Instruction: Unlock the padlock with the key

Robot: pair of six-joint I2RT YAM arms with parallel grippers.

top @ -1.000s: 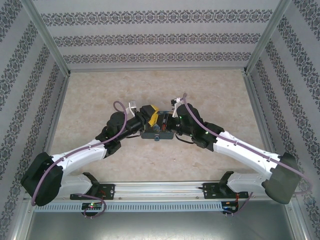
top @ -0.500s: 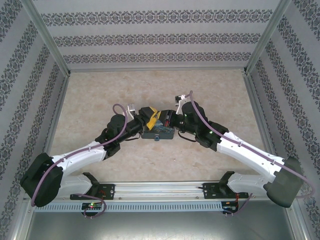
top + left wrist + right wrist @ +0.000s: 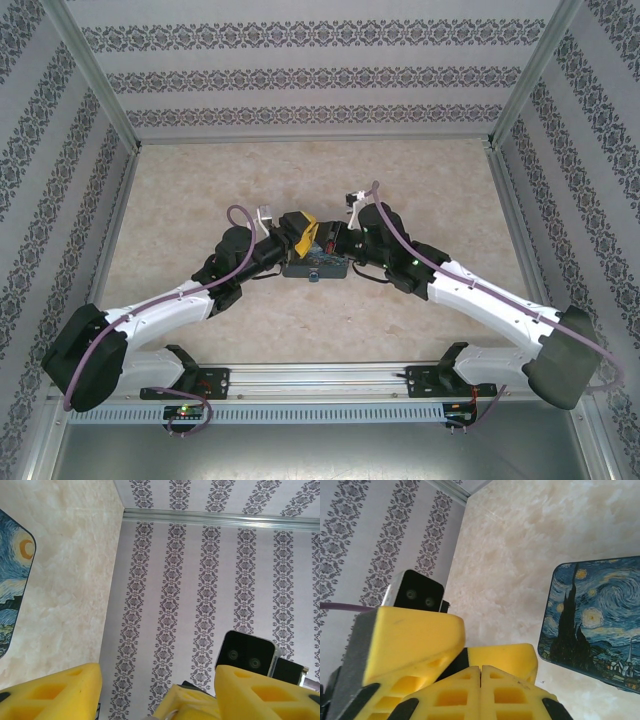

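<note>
Change: over the last second the left gripper (image 3: 157,674) has spread its jaws wider. In the top view the right gripper (image 3: 334,240) swung a little toward the far wall and came back in over the Starry Night case (image 3: 316,266).
Left jaws: partly open, the two yellow fingers (image 3: 52,690) well apart. The other arm's yellow tip sits in the gap; I cannot tell whether it touches them. A small pale, silvery curved thing also shows between them.
Right jaws: pressed flat together in the right wrist view, with no gap between them.
Key: too thin to make out. Whether the closed right pads pinch it, I cannot tell.
Padlock: probably the small bluish-grey knob (image 3: 313,277) at the near edge of the case, just below both grippers.
Case: flat on the table (image 3: 200,200), painted lid up.
Meaning: this looks like a hand-over above the case, with the left side letting go. If so, the key now sits with the right gripper. The lock appears unopened, and aiming at the keyhole comes next.
</note>
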